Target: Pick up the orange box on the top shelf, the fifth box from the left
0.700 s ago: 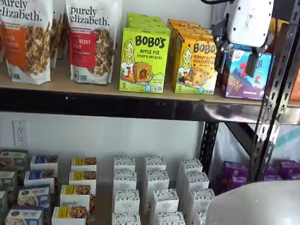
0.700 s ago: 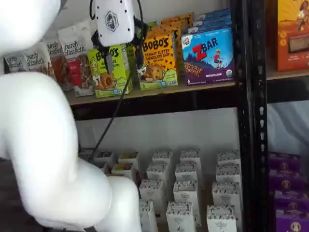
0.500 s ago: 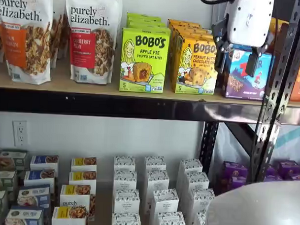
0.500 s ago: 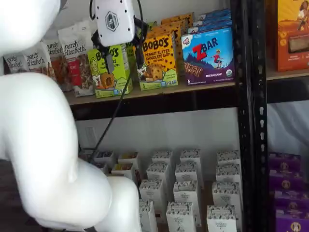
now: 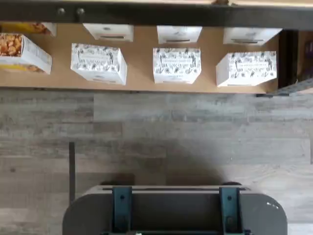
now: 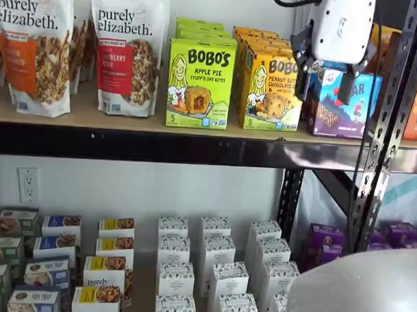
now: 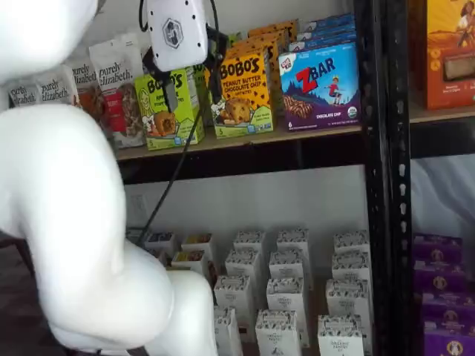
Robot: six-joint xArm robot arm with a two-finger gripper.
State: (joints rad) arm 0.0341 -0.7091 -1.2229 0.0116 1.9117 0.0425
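Before orange box (image 6: 271,91): hand (image 6: 325,83) barely moved, open.

Bulky white arm (image 7: 67,222); white hand (image 7: 191,93), black fingers, black cable.

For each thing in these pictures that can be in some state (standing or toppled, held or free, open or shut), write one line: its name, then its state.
orange box: upright on the top shelf, front of its row, not held.
lime-green Bobo's box: upright beside it, not held.
Zbar box: upright, not held.
granola bags: standing, sealed.
small white boxes: upright in rows on the lower level.
pincer: open, empty, in front of the shelf.
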